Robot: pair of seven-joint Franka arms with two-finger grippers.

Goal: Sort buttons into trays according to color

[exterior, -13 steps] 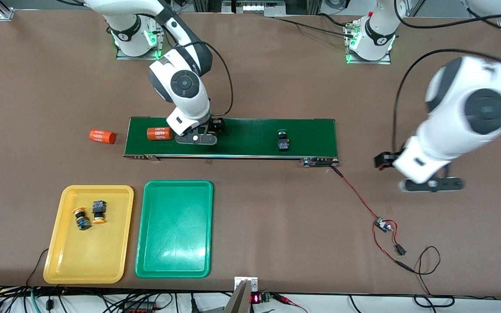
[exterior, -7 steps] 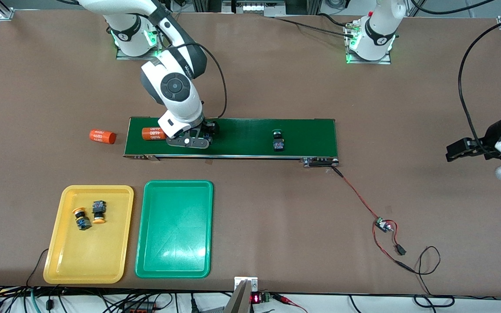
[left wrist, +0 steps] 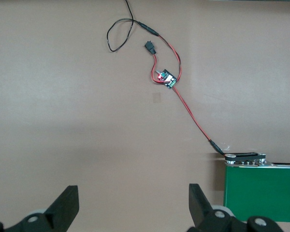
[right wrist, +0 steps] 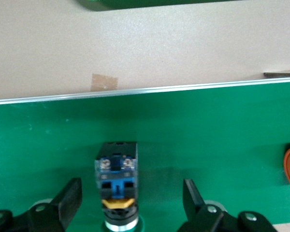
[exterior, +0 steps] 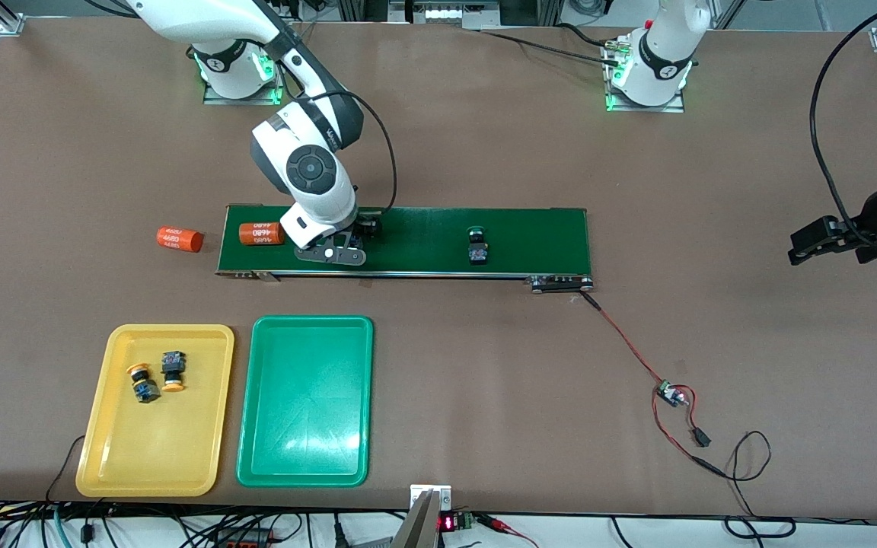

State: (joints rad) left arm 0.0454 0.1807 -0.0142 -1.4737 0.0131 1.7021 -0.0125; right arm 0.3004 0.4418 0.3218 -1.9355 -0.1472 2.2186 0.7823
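Right gripper (right wrist: 128,203) down on the conveyor belt (exterior: 423,240), fingers (right wrist: 70,198) spread wide around a green-capped button (right wrist: 116,186), not touching it. Left gripper (left wrist: 133,208) open over bare table (left wrist: 87,96) at the left arm's end. Second green-capped button (exterior: 476,248) mid-belt. Two yellow-capped buttons (exterior: 155,375) in the yellow tray (exterior: 122,457); green tray (exterior: 305,457) beside it, near the front edge.

front camera looked down across the worktop (exterior: 484,365); wrist cameras looked down closely; all showed the conveyor belt (exterior: 423,240).
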